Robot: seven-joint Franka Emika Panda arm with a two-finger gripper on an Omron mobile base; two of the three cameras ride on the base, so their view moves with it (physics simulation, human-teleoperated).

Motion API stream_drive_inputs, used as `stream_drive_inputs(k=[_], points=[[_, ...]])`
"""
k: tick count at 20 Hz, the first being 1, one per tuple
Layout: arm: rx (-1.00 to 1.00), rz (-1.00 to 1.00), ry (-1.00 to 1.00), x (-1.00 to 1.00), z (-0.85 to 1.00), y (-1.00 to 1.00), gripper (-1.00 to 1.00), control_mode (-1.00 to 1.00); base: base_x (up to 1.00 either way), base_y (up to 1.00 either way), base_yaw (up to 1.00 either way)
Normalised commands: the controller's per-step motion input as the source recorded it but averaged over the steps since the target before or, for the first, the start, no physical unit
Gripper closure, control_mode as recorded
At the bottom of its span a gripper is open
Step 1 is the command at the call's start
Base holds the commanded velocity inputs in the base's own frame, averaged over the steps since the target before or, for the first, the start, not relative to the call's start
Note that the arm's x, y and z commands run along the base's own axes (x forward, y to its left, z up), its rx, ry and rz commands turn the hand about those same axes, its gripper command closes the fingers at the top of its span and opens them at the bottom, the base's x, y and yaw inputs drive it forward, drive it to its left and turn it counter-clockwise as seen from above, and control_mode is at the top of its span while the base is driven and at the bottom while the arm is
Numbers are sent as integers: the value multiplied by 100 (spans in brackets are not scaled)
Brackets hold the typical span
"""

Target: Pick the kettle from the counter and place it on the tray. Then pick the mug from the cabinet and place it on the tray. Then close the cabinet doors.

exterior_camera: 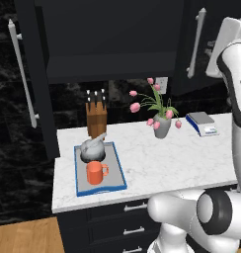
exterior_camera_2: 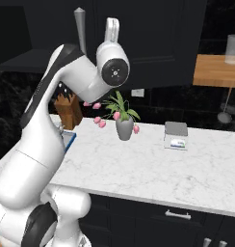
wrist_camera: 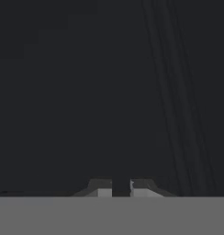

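The blue-rimmed tray (exterior_camera: 120,170) lies on the left of the marble counter (exterior_camera: 157,163). On it stand the grey kettle (exterior_camera: 93,147) at the back and the orange-red mug (exterior_camera: 96,173) in front. Above, the dark cabinet (exterior_camera: 107,44) shows its inside. Its left door (exterior_camera: 36,74) is swung open, with its silver bar handle (exterior_camera: 21,74) facing out. The right door's handle (exterior_camera: 196,44) stands just left of my raised arm. In the hand view my gripper (wrist_camera: 120,188) faces a dark door panel (wrist_camera: 109,92) at close range, its fingertips a narrow gap apart with nothing between them.
A wooden knife block (exterior_camera: 96,118) stands behind the tray. A grey vase of pink tulips (exterior_camera: 162,126) and a small scale (exterior_camera: 202,123) sit further right on the counter. Navy drawers (exterior_camera: 127,222) run below. A wooden shelf (exterior_camera_2: 215,70) hangs at the far right.
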Motion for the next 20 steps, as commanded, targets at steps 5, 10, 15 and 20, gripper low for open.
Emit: stream_drive_inputs(k=[5, 10, 15, 20], points=[[1, -3, 0, 71, 0, -23, 100, -100, 0, 0, 0], [0, 0, 0, 90, -36, 0, 100, -100, 0, 0, 0], [2, 0, 0, 83, -24, 0, 100, -100, 0, 0, 0], [5, -1, 0, 82, -16, 0, 100, -100, 0, 0, 0]])
